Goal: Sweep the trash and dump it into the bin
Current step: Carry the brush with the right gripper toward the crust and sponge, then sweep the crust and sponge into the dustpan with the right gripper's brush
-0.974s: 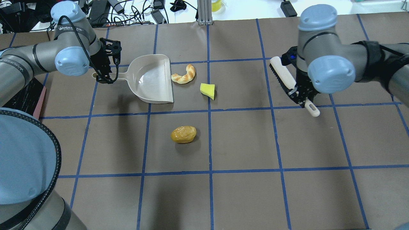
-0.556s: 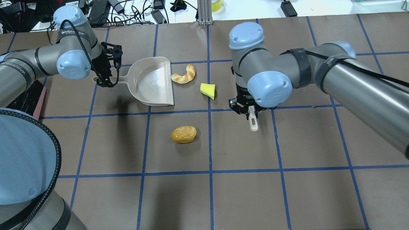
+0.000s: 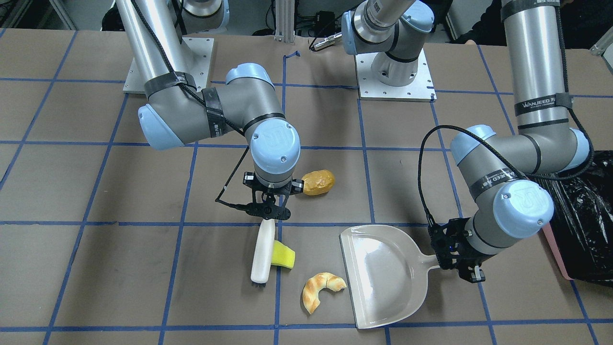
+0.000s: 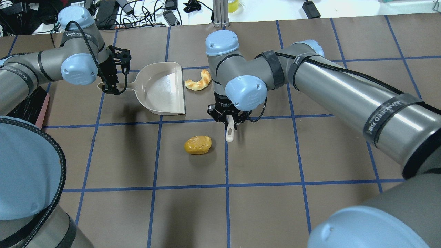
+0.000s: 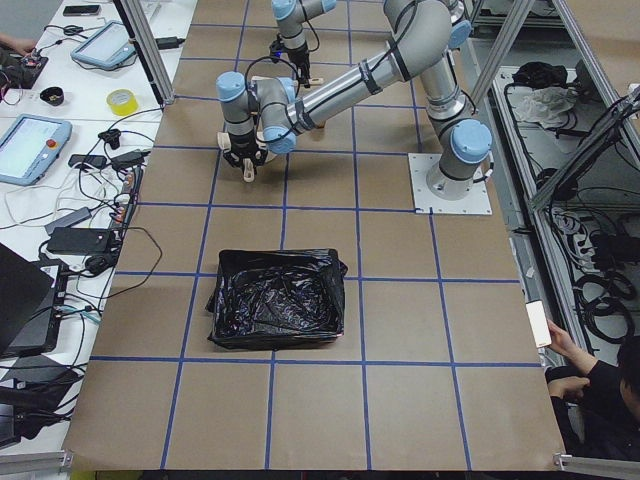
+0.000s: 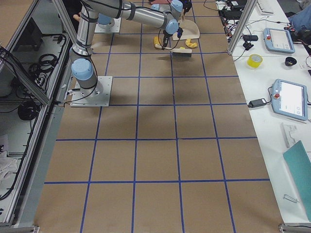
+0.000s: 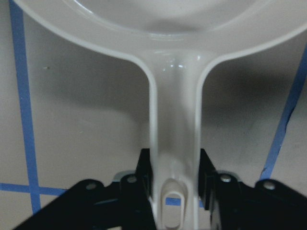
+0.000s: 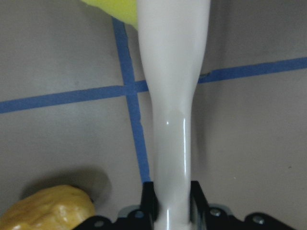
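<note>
My left gripper is shut on the handle of the white dustpan, which rests on the table with its mouth toward the croissant. My right gripper is shut on the white-handled brush. The brush's head touches the yellow sponge, which my right arm hides in the overhead view. The bread roll lies just left of the brush handle's end. The pink bin with its black bag stands at the table's left end. In the wrist views, the left fingers clamp the dustpan handle and the right fingers clamp the brush handle.
Cables and devices lie beyond the table's far edge. An aluminium post stands at the far middle. The arm bases are bolted at the robot's side. Blue tape lines grid the brown table.
My right arm has swung left across the table with the brush, from the right side to the sponge. The dustpan has shifted slightly left in my left gripper.
</note>
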You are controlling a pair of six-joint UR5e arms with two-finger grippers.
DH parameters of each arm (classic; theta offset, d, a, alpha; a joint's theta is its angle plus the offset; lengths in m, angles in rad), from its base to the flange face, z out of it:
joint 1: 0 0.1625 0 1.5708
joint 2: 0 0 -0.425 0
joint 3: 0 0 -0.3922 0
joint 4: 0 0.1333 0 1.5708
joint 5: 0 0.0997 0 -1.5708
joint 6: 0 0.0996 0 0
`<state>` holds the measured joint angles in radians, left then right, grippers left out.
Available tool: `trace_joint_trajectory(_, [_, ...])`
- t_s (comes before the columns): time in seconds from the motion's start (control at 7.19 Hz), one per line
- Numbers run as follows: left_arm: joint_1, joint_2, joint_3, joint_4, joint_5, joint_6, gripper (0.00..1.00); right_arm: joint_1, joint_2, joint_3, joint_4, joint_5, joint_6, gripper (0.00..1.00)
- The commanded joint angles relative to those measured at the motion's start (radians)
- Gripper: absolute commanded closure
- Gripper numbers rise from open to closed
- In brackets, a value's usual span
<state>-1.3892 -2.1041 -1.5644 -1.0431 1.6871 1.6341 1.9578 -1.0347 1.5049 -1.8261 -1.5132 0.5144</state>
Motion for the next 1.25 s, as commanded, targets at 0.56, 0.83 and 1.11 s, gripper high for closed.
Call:
trace_joint_trajectory(0.56, [-0.011, -0.002, 0.006, -0.018, 0.031, -0.007, 0.97, 0.144, 0.288, -0.48, 0.062, 0.269, 0.05, 0.98])
trace_joint_trajectory(0.83, [-0.01, 0.012, 0.006, -0.018, 0.033, 0.004, 0.97, 0.179, 0.285, -0.486, 0.079, 0.271, 0.044, 0.97])
trace_joint_trajectory(1.11, [-0.004, 0.024, -0.012, -0.023, 0.033, 0.006, 0.97, 0.181, 0.195, -0.48, 0.233, 0.182, 0.009, 0.97])
